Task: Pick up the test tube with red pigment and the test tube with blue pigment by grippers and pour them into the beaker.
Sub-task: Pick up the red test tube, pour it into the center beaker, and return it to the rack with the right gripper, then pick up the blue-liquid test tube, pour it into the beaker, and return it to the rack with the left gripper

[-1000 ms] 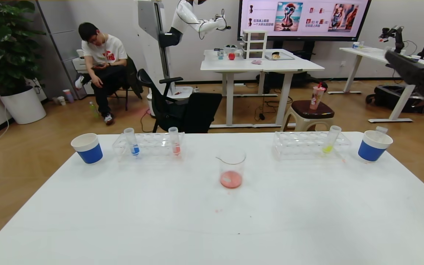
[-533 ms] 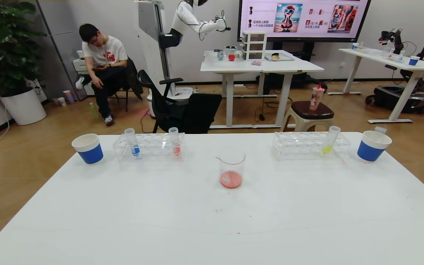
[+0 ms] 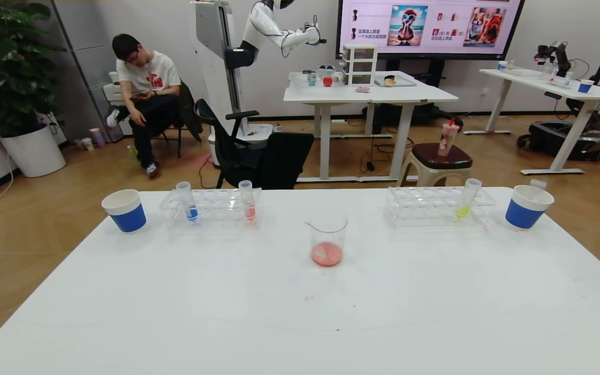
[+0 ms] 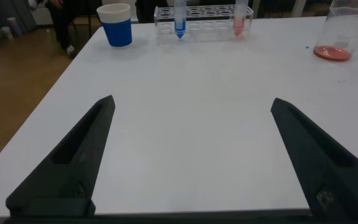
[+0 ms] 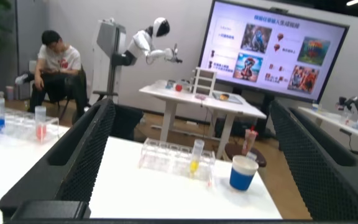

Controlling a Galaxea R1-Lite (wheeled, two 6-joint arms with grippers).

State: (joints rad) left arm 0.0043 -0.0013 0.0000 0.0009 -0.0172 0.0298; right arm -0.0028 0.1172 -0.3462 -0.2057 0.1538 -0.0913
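The test tube with blue pigment [image 3: 189,200] and the test tube with red pigment [image 3: 248,200] stand upright in the clear left rack [image 3: 211,208]. The beaker [image 3: 327,239] stands mid-table with a little pink-red liquid in it. Neither gripper shows in the head view. My left gripper [image 4: 192,101] is open and empty, low over the near left of the table, with the blue tube [image 4: 179,18], red tube [image 4: 240,17] and beaker [image 4: 340,31] far ahead. My right gripper [image 5: 191,104] is open and empty, raised off the table's right side.
A second clear rack [image 3: 438,208] at the right holds a tube with yellow liquid [image 3: 466,198]. Blue-and-white paper cups stand at the far left [image 3: 124,210] and far right [image 3: 528,207]; the right one holds an empty tube. Small pink drips mark the table [image 3: 309,298].
The right arm, seen blurred at the head view's right edge a second ago, has left that view. Nothing on the table has moved.
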